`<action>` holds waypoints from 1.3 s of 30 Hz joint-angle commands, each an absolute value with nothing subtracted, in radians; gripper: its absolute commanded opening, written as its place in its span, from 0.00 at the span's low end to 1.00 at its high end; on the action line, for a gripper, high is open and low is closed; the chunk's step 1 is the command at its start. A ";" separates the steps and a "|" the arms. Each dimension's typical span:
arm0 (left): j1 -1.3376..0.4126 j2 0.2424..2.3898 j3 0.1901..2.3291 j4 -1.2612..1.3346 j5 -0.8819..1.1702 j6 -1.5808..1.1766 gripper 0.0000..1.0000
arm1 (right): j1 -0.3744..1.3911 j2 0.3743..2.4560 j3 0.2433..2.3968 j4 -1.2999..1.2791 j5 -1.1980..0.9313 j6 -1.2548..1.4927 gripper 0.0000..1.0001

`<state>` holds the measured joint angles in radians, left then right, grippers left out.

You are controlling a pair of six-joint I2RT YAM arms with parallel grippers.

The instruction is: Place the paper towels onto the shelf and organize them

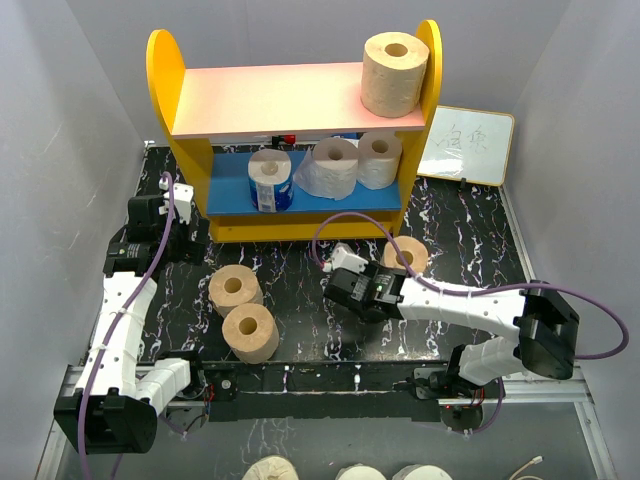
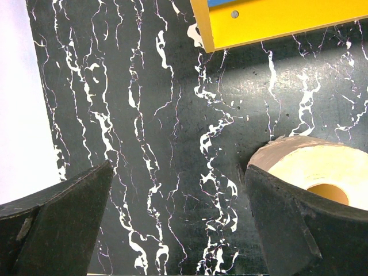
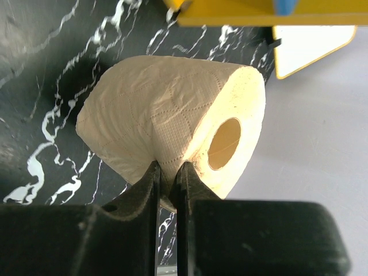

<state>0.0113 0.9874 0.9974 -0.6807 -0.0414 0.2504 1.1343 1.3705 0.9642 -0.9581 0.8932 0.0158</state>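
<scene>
The shelf (image 1: 300,95) stands at the back. One tan roll (image 1: 395,72) sits at the right of its pink top board. The blue lower board holds a blue-wrapped roll (image 1: 270,180) and two white rolls (image 1: 333,165) (image 1: 379,158). Two tan rolls (image 1: 234,290) (image 1: 250,332) stand on the table at front left. My right gripper (image 3: 168,169) is shut on the outer paper of a tan roll (image 3: 167,109), in front of the shelf's right foot (image 1: 407,256). My left gripper (image 2: 178,169) is open and empty over the table, with a tan roll (image 2: 322,167) behind its right finger.
A small whiteboard (image 1: 467,146) leans at the back right beside the shelf. The shelf's yellow base (image 2: 276,20) lies just ahead of the left gripper. Grey walls close in both sides. More rolls (image 1: 270,468) lie below the table's near rail.
</scene>
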 commanded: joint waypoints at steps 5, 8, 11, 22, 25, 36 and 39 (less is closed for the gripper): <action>0.016 0.997 1.029 -0.688 -0.034 0.244 0.99 | 1.178 1.336 1.231 -1.139 1.040 0.038 0.00; 0.016 1.000 1.032 -0.691 -0.040 0.244 0.99 | 1.232 1.359 1.349 -1.188 1.047 0.058 0.00; 0.017 1.009 1.042 -0.695 -0.041 0.243 0.99 | 1.304 1.422 1.454 -1.245 1.077 0.066 0.00; 0.016 1.027 1.079 -0.713 -0.051 0.235 0.99 | 1.425 1.630 1.796 -1.241 1.228 -0.115 0.00; 0.016 1.025 1.076 -0.714 -0.053 0.236 0.99 | 1.451 1.635 1.827 -1.231 1.260 -0.147 0.00; 0.016 1.023 1.071 -0.712 -0.043 0.232 0.99 | 1.525 1.663 1.970 -0.930 1.417 -0.513 0.00; 0.016 1.014 1.061 -0.711 -0.043 0.233 0.99 | 1.524 1.594 1.866 -0.607 1.436 -0.762 0.00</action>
<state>0.0113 1.0359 1.0405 -0.6968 -0.0433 0.2420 1.5219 1.6939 1.9244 -1.0462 1.3155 -0.4149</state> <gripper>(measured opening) 0.986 0.077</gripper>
